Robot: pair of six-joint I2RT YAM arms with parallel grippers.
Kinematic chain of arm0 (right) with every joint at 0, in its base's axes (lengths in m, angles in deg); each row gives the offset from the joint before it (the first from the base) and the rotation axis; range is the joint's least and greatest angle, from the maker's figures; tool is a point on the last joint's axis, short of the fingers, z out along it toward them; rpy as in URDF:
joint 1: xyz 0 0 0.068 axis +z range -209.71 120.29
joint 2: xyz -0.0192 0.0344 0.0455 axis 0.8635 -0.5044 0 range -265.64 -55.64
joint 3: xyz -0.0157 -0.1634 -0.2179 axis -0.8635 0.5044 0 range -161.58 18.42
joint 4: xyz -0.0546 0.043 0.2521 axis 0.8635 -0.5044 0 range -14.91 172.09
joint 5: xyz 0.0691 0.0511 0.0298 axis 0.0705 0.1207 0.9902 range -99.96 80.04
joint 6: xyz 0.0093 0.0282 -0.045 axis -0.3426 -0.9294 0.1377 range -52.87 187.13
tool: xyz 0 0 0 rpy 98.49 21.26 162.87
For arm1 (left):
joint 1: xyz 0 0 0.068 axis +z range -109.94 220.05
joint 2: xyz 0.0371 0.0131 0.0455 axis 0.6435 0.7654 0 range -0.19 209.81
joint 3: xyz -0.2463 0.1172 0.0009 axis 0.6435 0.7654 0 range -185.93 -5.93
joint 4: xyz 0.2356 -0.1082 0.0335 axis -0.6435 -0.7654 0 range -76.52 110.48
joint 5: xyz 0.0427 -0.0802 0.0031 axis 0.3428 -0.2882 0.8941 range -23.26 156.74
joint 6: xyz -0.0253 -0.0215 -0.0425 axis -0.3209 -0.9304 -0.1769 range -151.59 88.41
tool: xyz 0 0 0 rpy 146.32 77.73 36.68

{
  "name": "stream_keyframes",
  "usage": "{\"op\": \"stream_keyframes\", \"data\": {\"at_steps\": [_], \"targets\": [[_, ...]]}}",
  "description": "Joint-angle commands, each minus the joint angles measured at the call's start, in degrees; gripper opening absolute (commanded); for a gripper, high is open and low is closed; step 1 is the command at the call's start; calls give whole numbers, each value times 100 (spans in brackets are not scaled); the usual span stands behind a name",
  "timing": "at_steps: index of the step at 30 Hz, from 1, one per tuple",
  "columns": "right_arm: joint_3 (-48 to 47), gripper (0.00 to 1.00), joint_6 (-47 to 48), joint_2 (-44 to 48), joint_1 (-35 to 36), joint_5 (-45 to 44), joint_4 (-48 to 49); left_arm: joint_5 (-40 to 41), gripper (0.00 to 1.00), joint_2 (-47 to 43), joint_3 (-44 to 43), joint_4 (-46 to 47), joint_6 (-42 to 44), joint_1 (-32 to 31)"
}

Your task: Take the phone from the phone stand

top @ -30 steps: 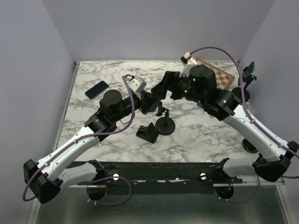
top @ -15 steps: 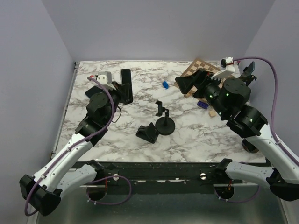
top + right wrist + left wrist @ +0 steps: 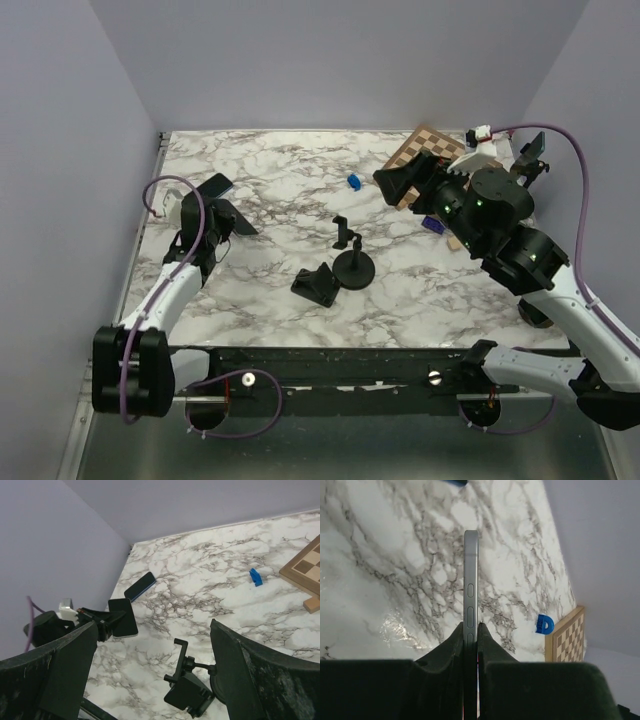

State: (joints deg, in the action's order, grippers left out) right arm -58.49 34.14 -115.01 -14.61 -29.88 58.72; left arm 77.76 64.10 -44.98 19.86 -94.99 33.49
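Pinching a slim dark-glass phone with a grey metal rim [image 3: 471,580] in the left gripper [image 3: 470,630], jaws drawn in flat against its two broad faces at one end. From the left wrist, edge-on with the side buttons showing, long axis running straight out past the fingertips over the white-and-grey marble table [image 3: 300,165]. Held at the table's left side, well apart from the black round-based phone stand [image 3: 351,262], whose clamp head stands bare, so removal judged as good as done. Nothing in the right gripper [image 3: 392,183], jaws spread wide, off by the wooden chessboard [image 3: 430,150] and much farther from the phone than the left. Likely left: setting the phone down. Worth minding there a second dark phone [image 3: 140,586] lying flat just beyond the held one, and a black wedge-shaped block [image 3: 317,285] beside the stand's base
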Motion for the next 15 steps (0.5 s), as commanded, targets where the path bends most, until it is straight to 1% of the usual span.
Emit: {"op": "stream_keyframes", "data": {"at_steps": [1, 2, 3, 5, 8, 13, 14, 15], "targets": [[85, 100, 56, 196, 9, -207, -150, -1788, 0, 937, 586, 1929, -1457, 604], [101, 100, 56, 207, 12, -209, -145, -2093, 0, 1235, 631, 2348, -1451, 848], [112, 100, 57, 223, 13, -212, -141, -2290, 0, 1470, 600, 2647, -1400, 957], [110, 100, 67, 217, 8, -194, -149, -2485, 0, 1868, 454, 2776, -1274, 1048], [73, 100, 87, 240, 14, -220, -201, -2641, 0, 2355, 187, 2533, -1096, 1107], [115, 100, 108, 412, 12, -281, -245, -2930, 0, 2947, -175, 2409, -991, 1262], [137, 100, 106, 454, 10, -318, -253, -2989, 1, 3039, -290, 2300, -931, 1281], [147, 100, 104, 489, 8, -357, -271, -3049, 5, 3137, -418, 2207, -851, 1304]]}}
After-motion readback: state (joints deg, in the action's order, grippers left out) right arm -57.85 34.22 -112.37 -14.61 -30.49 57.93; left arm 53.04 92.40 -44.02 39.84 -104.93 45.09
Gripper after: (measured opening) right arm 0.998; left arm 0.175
